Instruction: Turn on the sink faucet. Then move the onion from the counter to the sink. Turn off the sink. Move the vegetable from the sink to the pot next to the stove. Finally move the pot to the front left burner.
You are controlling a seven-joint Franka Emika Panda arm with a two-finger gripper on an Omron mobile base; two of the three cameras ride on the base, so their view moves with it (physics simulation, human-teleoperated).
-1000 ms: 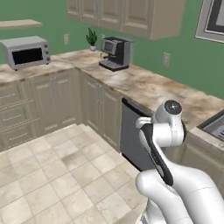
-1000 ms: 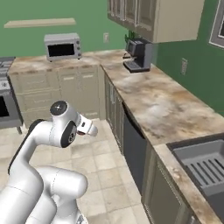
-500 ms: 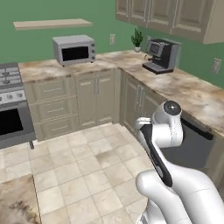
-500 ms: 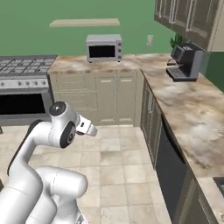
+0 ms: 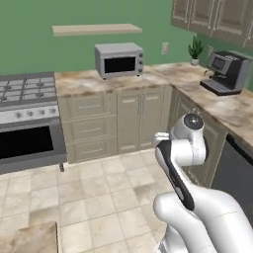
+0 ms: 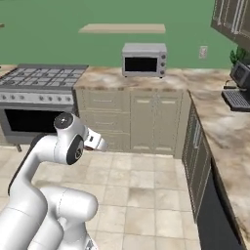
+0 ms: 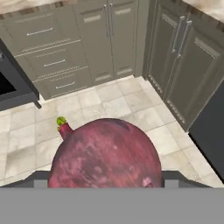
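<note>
A large dark-red onion with a small green stub fills the lower middle of the hand view, right at my gripper, which is shut on it; the fingertips are hidden behind it. My arm is folded close over the base, hand pointing down at the tiled floor. The stove stands at the left of both base views, with beige marbled counter running right from it. Sink, faucet and pot are out of view.
A silver microwave sits on the back counter and a coffee machine on the right counter. A dark dishwasher front is at the right. A counter corner shows at lower left.
The whole scene has swung across both base views: the base has turned left, away from the sink counter, bringing the stove into view. The arm's folded pose is unchanged.
</note>
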